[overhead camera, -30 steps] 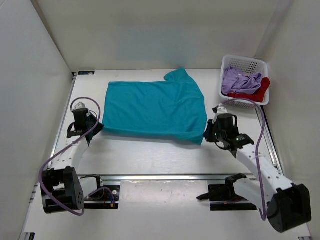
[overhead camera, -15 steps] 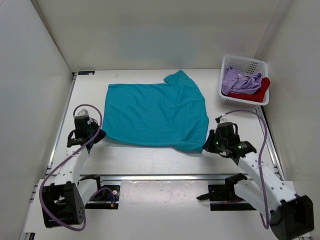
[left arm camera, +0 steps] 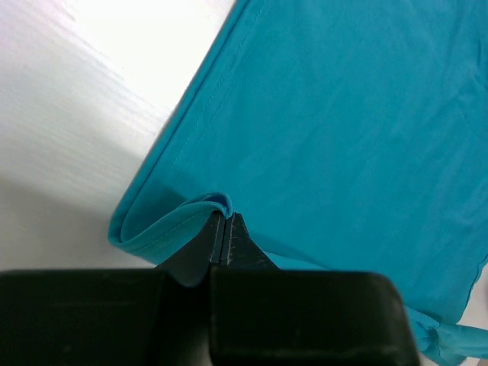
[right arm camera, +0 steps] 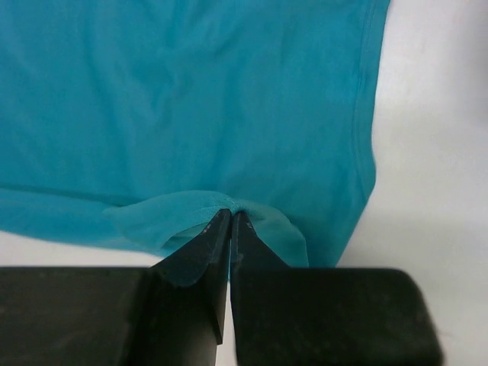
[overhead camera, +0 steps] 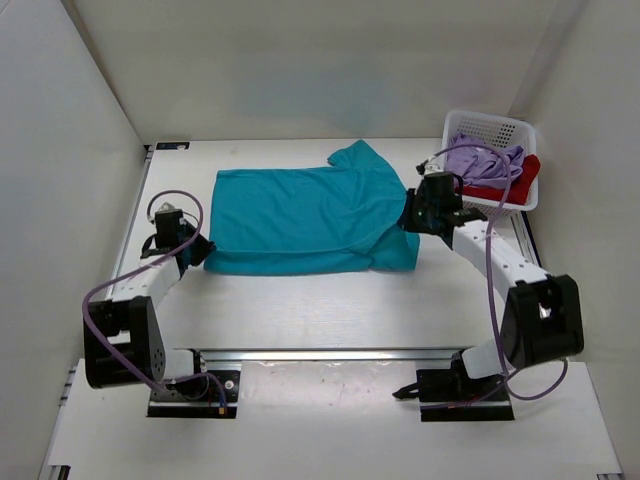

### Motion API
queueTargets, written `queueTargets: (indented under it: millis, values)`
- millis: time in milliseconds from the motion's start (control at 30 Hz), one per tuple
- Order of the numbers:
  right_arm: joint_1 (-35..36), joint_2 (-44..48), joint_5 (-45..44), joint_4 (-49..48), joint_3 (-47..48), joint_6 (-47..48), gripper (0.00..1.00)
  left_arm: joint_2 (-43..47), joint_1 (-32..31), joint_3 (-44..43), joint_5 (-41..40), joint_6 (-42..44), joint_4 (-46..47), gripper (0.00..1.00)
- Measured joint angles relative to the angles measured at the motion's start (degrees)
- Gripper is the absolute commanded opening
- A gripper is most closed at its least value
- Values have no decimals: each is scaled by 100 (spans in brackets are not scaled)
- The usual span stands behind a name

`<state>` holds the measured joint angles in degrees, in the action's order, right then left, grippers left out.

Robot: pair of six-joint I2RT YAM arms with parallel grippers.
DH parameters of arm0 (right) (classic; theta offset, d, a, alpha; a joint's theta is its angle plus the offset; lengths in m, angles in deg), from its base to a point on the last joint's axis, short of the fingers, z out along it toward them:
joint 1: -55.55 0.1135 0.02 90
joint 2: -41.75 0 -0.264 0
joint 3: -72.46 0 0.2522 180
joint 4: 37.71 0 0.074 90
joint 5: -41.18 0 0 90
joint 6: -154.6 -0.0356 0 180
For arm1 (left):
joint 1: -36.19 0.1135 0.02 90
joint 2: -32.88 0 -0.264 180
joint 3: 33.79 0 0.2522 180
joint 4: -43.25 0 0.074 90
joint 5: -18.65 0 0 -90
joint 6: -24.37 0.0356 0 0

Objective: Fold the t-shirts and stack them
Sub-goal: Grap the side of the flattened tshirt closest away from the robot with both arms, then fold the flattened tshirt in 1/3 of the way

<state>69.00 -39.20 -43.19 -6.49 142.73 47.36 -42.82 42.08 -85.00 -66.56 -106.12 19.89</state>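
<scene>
White table carried the teal shirt, lying lengthwise left to right; left claw and right claw each clenched on its edge.

Smooth, matt cloth teal t-shirt

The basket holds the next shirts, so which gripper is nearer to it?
Right. The right gripper, shut on the teal t-shirt, is close beside the basket; the left gripper holds the shirt's opposite corner across the table.

Left gripper pinched shut on a doubled-over edge of the teal shirt, white table to the left.
</scene>
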Motion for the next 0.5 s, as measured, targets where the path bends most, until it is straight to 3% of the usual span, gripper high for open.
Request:
queueTargets:
  millis: [433, 500]
  values:
    - [-199, -2039, -15, -509, 1425, 450, 0, -1200, 101, -625, -205, -160, 461, 0]
    - [-199, -2216, 0, -570, 1458, 457, 3, -1390, 142, -715, -219, -155, 498, 11]
